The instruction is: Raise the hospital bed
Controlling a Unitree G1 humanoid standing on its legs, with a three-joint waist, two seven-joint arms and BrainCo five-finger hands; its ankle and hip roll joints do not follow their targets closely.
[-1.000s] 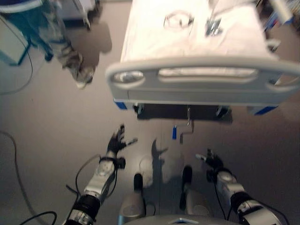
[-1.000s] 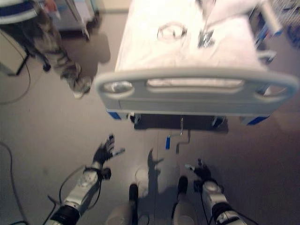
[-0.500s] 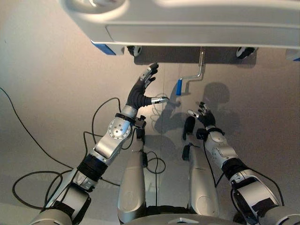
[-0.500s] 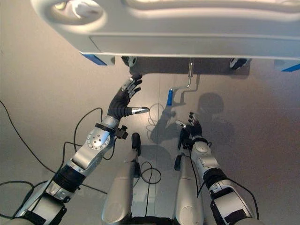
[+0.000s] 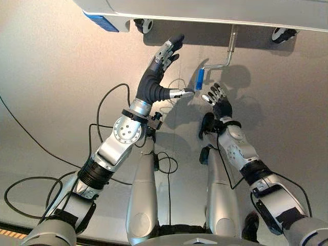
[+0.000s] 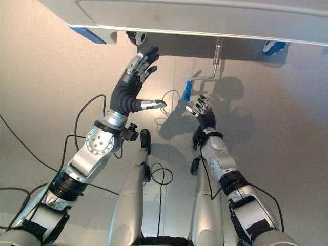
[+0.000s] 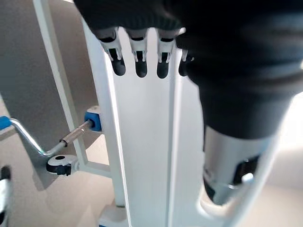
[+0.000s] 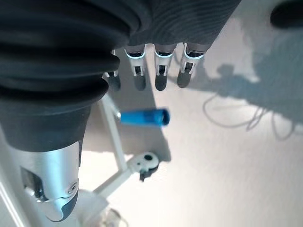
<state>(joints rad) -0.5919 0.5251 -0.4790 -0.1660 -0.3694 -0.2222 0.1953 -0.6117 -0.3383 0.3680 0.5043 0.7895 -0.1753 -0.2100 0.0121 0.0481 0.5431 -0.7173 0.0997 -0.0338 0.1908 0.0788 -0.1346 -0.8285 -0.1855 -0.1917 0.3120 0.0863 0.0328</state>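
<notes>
Grey floor under the hospital bed (image 5: 205, 7) footboard; we judge cranking not started.
Our right hand (image 5: 219, 100) hangs with fingers loose just beside the crank's blue grip (image 5: 199, 79), holding nothing. Our left hand (image 5: 159, 72) is spread open near the bed's underside, by a caster (image 5: 142, 24). Left to do: grasp the grip, turn it.

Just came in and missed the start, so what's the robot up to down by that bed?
The robot is crouched at the foot of the pale grey hospital bed, going for the silver crank with the blue grip that sticks out beneath it. The right robot hand is open, its fingers close to the blue grip but not closed on it. The left robot hand is open too, raised toward the bed's footboard. Nothing has been cranked yet.
</notes>
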